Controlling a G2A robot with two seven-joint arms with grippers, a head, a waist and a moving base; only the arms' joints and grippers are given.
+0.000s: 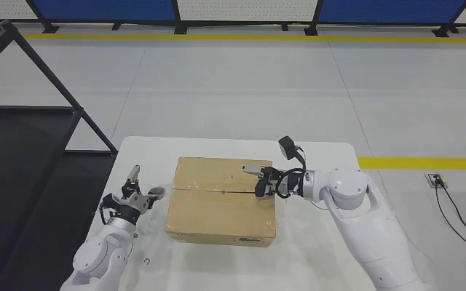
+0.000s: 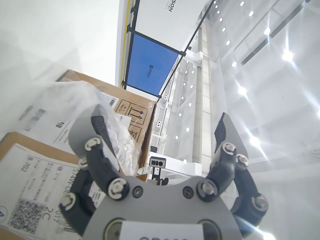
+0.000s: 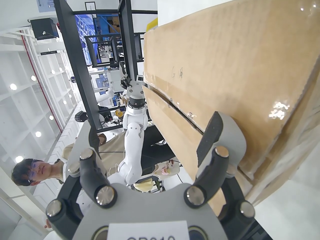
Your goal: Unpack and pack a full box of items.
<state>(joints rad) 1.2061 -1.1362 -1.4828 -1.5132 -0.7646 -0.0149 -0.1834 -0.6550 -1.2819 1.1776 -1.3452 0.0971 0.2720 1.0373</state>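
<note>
This looks like a big robot lab or test hall. The smooth pale grey floor [image 1: 233, 94] has a yellow taped line [image 1: 218, 36] running across it. Blue screen panels on black feet [image 1: 102, 9] fence off the space. High up, many small round ceiling lights [image 2: 287, 56] shine. Tall black metal frames [image 3: 72, 51] and white wall shelves [image 3: 25, 76] stand beyond the white table [image 1: 320, 156].

Overhead camera looks down at the box [image 1: 218, 211]; both wrist cameras see it close.
</note>
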